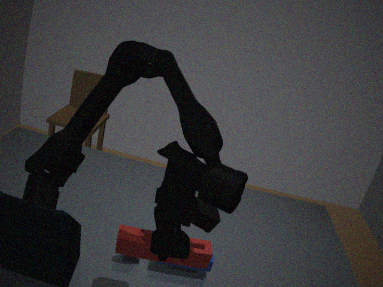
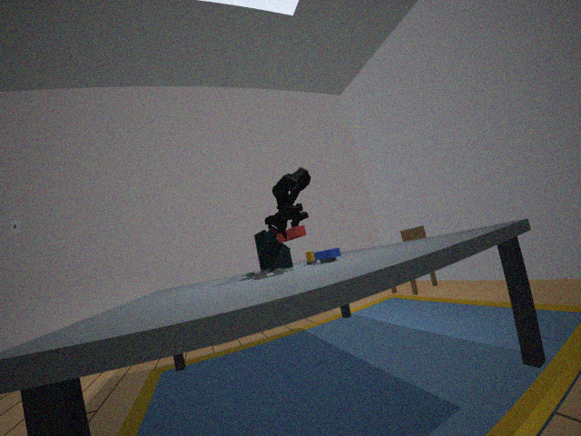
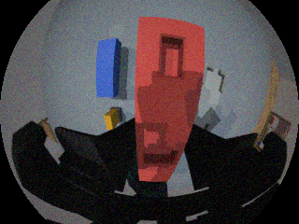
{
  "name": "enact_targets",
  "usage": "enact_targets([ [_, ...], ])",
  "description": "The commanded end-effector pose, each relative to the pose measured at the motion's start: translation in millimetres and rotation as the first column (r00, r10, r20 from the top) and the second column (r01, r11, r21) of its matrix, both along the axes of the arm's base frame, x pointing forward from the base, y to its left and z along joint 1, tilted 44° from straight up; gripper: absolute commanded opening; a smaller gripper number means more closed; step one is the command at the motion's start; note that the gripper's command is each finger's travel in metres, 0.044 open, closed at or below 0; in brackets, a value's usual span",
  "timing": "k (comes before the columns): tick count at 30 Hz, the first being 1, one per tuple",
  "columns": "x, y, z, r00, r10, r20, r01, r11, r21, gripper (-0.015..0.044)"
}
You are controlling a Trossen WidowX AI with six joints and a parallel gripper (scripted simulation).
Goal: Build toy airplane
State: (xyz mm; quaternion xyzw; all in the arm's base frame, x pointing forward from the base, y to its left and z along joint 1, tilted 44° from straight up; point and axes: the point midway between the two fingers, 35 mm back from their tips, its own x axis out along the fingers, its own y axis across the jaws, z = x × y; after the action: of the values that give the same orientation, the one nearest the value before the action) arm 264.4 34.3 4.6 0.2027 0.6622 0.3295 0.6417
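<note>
My gripper [image 1: 170,252] [image 2: 285,232] [image 3: 160,121] is shut on the red fuselage [image 1: 133,244] [image 2: 294,232] [image 3: 170,105] and holds it above the table. The fuselage's sockets face up. The blue wing [image 2: 327,254] [image 3: 107,70] lies on the table, to the left in the wrist view; in the top view only its edge [image 1: 211,265] shows behind the fuselage. The yellow tail fin [image 2: 310,256] [image 3: 111,119] is near the wing's end and is hidden in the top view. The pale grey jig [image 3: 213,88] [image 2: 257,275] is partly hidden by the fuselage in the wrist view.
The dark robot base [image 1: 40,241] [image 2: 270,251] stands beside the jig in the exterior view. The table's front edge [image 2: 281,307] runs across that view. A wooden chair [image 1: 86,86] [image 2: 412,232] stands beyond the table.
</note>
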Motion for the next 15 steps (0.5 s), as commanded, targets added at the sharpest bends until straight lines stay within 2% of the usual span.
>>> enact_targets([
  [1, 3.8, -6.7, -8.2, 1.000, -0.010, -0.003, 0.010, 1.000, -0.007, 0.0000],
  [15, 10.4, -26.1, -47.1, 0.998, -0.053, -0.041, 0.052, 0.998, -0.017, 0.0000],
])
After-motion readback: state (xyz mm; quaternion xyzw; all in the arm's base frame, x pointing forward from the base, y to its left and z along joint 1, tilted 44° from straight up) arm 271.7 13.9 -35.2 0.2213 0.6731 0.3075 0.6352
